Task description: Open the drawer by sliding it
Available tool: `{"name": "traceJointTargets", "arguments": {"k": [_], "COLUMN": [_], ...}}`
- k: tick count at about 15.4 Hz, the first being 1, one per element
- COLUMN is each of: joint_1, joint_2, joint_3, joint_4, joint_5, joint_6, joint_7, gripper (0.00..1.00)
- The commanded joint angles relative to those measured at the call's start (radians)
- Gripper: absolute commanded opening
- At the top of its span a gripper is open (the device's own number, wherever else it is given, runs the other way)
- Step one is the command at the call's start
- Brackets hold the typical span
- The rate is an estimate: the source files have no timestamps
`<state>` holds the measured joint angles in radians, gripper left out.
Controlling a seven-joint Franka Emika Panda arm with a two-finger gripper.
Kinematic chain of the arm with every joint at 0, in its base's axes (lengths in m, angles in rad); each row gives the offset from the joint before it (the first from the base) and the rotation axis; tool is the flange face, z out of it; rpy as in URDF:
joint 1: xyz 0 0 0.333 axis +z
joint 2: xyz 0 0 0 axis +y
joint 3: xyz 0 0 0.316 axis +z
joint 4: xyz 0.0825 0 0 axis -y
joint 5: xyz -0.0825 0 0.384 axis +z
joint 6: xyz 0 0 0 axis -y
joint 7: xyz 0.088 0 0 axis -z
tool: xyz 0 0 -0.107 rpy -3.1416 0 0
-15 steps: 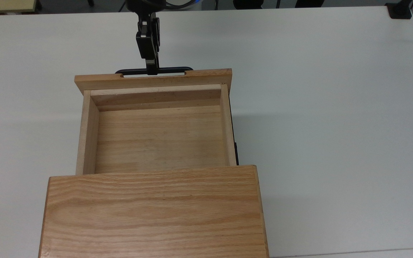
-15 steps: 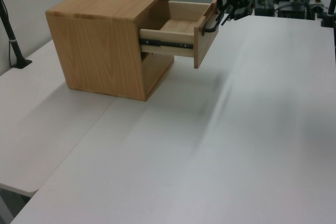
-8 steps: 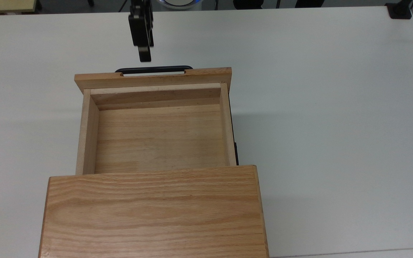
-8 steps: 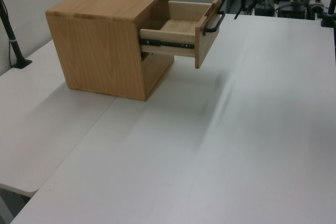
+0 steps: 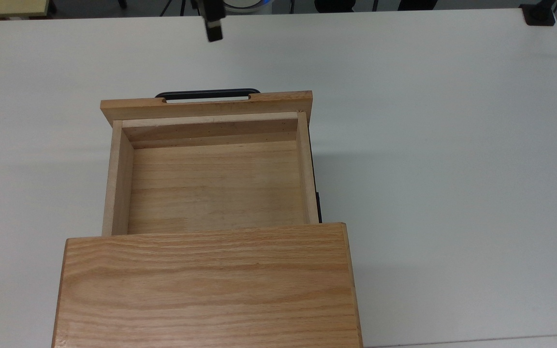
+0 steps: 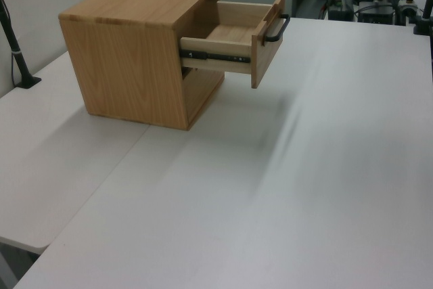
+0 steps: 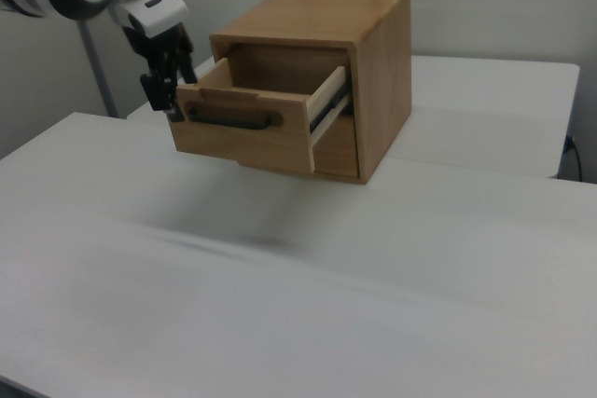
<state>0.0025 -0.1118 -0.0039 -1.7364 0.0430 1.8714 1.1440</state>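
In the top view, an oak cabinet point(image 5: 208, 285) with bold grain sits at 6 o'clock on a smooth white desk point(image 5: 452, 145). Its drawer point(image 5: 215, 188), a light oak box tray, stands slid well out toward 12 o'clock, ending in a flat front panel point(image 5: 206, 107) with a thin black bar handle point(image 5: 208, 92). Farther off at 12 o'clock hangs the black gripper point(image 5: 214, 32), well apart from the handle; whether its fingers are apart or together cannot be told.

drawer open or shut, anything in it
Open and empty: the drawer sticks well out of the cabinet, its bare floor showing. The gripper is off the handle.
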Motion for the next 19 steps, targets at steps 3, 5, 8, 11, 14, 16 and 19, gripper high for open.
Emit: {"name": "traceJointTargets", "arguments": {"k": [3, 5, 8, 11, 14, 16, 19], "joint_1": [0.011, 0.011, 0.010, 0.013, 0.024, 0.042, 0.044], "joint_2": [-0.006, -0.005, -0.003, 0.003, 0.012, 0.032, 0.050], "joint_3": [0.039, 0.048, 0.048, 0.050, 0.051, 0.050, 0.050], "joint_4": [0.058, 0.078, 0.089, 0.092, 0.089, 0.089, 0.090], "joint_5": [-0.012, -0.012, -0.015, -0.075, -0.103, -0.111, -0.121], "joint_6": [-0.196, -0.273, -0.291, -0.291, -0.291, -0.290, -0.284], "joint_7": [-0.505, -0.677, -0.808, -0.875, -1.041, -1.119, -1.129], "gripper": [1.00, 1.00, 1.00, 1.00, 1.00, 1.00, 1.00]}}
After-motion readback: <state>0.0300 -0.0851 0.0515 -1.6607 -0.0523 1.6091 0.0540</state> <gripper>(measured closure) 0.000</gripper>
